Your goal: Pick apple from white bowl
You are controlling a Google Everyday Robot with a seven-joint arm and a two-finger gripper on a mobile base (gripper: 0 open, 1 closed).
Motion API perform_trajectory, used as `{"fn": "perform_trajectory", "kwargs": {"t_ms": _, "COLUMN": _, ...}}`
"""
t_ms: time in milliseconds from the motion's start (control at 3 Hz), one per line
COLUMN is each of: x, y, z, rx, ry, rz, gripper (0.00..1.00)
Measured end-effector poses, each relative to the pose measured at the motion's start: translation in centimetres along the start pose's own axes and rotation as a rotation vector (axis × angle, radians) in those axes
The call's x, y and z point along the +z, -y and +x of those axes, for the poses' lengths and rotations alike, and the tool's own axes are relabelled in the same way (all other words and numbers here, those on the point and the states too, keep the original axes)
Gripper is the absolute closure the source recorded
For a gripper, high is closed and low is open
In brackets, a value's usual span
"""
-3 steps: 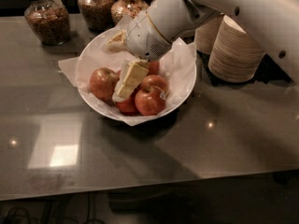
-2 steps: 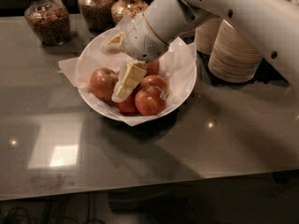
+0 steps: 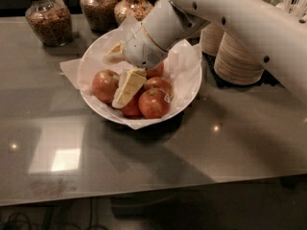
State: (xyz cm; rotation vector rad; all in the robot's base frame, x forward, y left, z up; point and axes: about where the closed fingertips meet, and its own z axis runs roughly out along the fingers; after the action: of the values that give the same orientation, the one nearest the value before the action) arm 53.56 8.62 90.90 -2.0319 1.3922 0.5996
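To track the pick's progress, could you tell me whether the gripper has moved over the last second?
Yes. The gripper, inside the white bowl, has edged slightly down and left in view against the bowl's unmoved rim.

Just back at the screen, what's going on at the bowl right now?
The robot's arm is reaching down into the white bowl on the counter. Its claw is open among the apples, with one finger lying right beside the big apple on the left side of the bowl and the other above it. The apple sits in the bowl, not yet lifted.
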Motion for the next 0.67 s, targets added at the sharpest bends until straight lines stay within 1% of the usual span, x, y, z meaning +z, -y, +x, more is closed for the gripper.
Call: {"fn": "perform_trajectory", "kwargs": {"t_ms": 667, "x": 2.02, "y": 0.48, "z": -0.30, "rx": -0.009, "ry": -0.013, "rz": -0.042, "gripper": 0.25}}
